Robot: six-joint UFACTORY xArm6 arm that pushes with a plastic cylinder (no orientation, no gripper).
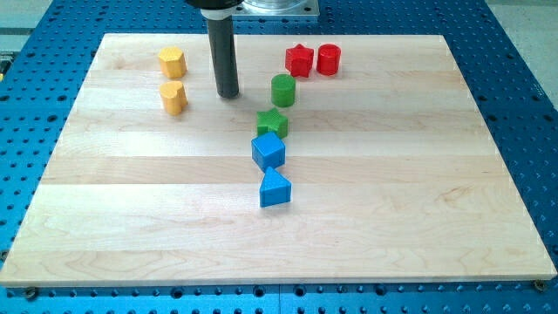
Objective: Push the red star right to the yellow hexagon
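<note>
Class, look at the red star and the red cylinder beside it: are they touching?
Cannot tell. In the camera view the red star and red cylinder sit edge to edge, with no plain gap or contact.

Pale smooth wooden board [418, 174]

Rod's upper end [218, 7] off top edge

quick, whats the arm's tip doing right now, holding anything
My tip: no pincer, holding nothing; touching no block, between the yellow heart and the green cylinder, left of the red star.
</note>
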